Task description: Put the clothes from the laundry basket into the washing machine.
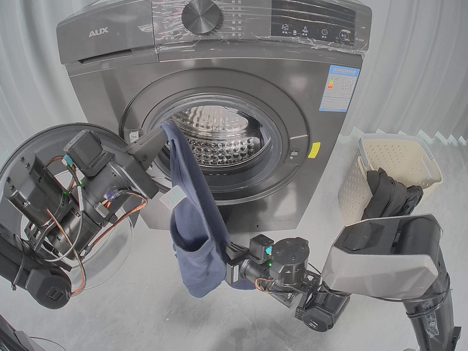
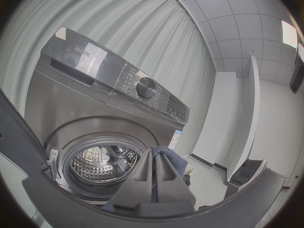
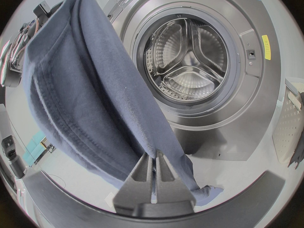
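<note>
Clearly mid-load: a navy garment hangs in front of the open washing machine, held by both arms. Left gripper sits at the left edge of the porthole, level with the drum, and is clamped on the garment's top end; in the left wrist view its fingers stand pressed together with blue cloth squeezed between them and bunched over their tips. From that grip the cloth drops straight down past the lower rim of the opening, outside the drum, nothing of it inside. Right gripper is lower, below the porthole and near the floor, and pinches the garment's lower right side; in the right wrist view its fingers are closed on a fold, with the fabric rising away toward the other arm. A white tag shows on the garment's left edge, about halfway down. The bottom hem hangs loose, just above the floor, whether touching it I cannot tell. The machine's door is swung wide open to the left, behind the left arm. Laundry basket, cream and perforated, stands on the floor just beside the machine's right front corner; dark clothes drape over its near rim and down the outside.
</note>
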Tool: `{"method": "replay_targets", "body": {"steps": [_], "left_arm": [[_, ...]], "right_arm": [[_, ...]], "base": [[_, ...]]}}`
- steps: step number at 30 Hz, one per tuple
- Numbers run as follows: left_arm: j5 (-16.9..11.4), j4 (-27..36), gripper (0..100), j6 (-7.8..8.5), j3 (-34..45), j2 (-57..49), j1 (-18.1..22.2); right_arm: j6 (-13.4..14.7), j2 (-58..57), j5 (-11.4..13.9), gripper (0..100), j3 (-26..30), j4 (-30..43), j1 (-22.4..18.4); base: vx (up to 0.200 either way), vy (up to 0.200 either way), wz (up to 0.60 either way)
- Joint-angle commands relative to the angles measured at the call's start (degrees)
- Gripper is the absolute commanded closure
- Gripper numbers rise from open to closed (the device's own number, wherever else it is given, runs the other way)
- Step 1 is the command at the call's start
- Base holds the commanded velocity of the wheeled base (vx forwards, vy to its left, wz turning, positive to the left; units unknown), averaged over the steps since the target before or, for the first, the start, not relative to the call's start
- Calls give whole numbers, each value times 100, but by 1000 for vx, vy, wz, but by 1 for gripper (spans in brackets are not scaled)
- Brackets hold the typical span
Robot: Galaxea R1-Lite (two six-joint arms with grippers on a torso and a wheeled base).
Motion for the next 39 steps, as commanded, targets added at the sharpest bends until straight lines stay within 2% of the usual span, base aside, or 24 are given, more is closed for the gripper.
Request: {"method": "replay_targets", "body": {"steps": [1, 4, 9, 20, 21, 31, 35, 39], "left_arm": [[-2, 1, 100, -5, -10, -18, 11], [-2, 1, 100, -5, -10, -18, 2], [-2, 1, 100, -5, -18, -18, 11], [-2, 1, 100, -5, -18, -18, -15], [-2, 1, 100, -5, -18, -18, -24], [-2, 1, 100, -5, -18, -18, -33], [7, 1, 100, 3, -10, -27, -50], [-2, 1, 100, 3, -18, -27, -50]], "right_arm": [[-1, -374, 40, 100, 392, 6, 21], [-10, -400, 189, 100, 770, -3, 3], [-28, -400, 383, 100, 1051, -12, 12], [-45, -427, 479, 100, 1034, -91, 108], [-36, -427, 479, 0, 1016, -91, 135], [-45, -392, 488, 0, 832, -100, 126], [-142, -321, 629, 0, 647, -82, 100], [-212, -251, 945, 0, 463, -91, 126]], "base": [[0, 0, 0], [0, 0, 0], [0, 0, 0], [0, 0, 0], [0, 0, 0], [0, 0, 0], [0, 0, 0], [0, 0, 0]]}}
